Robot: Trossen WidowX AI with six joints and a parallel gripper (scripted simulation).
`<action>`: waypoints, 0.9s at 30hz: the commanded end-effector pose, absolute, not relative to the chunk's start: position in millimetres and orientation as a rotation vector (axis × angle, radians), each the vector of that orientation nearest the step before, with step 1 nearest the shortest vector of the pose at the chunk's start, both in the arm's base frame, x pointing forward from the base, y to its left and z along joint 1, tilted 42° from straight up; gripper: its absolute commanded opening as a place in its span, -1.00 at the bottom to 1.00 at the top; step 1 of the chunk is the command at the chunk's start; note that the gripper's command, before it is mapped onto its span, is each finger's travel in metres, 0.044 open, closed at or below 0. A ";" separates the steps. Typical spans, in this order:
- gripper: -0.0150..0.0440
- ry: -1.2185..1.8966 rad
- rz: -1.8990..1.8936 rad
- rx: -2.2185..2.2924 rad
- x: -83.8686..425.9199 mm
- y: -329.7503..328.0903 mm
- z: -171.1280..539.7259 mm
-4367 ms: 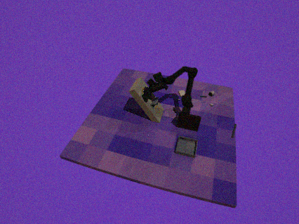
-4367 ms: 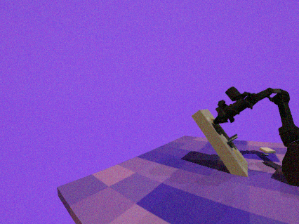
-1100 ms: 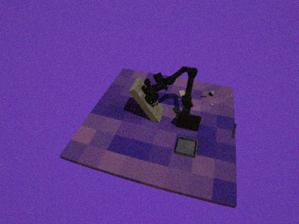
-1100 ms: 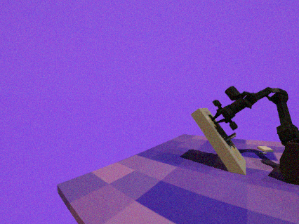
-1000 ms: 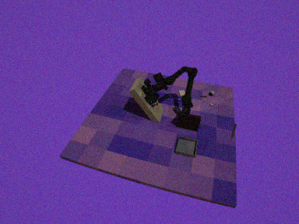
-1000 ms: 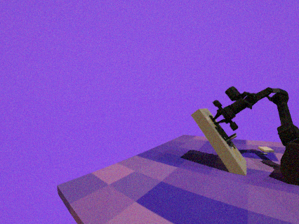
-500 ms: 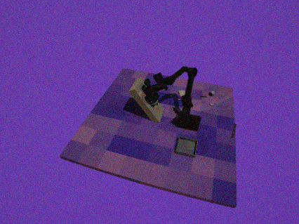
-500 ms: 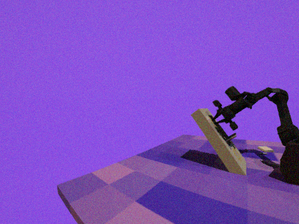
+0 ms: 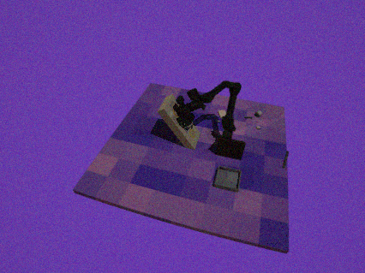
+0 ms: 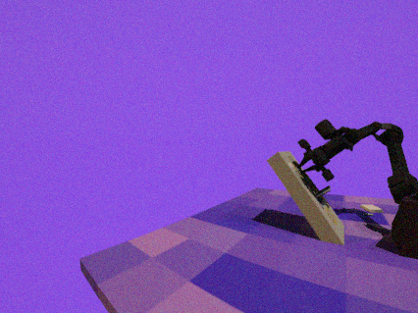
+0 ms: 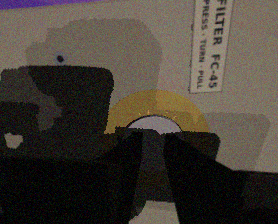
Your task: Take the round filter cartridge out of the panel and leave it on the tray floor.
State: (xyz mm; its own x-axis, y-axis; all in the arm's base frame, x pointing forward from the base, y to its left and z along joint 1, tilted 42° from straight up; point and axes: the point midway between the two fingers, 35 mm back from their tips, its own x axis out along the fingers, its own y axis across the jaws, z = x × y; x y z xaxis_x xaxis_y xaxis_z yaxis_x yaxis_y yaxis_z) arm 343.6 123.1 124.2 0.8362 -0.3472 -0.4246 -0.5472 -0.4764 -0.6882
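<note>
The tan service panel (image 10: 306, 199) leans back toward eleven o'clock on the checkered floor (image 10: 235, 267); the gripper (image 10: 310, 174) meets its face, apparently clamped on something there.
</note>
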 end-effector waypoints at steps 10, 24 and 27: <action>-0.49 0.656 0.286 -2.110 290.4 145.3 152.2; -0.49 0.655 0.284 -2.110 286.8 144.5 152.4; -0.49 0.655 0.284 -2.110 283.0 139.1 146.1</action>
State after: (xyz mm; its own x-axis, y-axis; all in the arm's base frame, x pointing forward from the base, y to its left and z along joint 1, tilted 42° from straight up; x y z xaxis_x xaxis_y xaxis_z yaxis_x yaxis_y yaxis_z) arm 286.5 143.8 147.6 0.8307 -0.3487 -0.4341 -0.5559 -0.4768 -0.6809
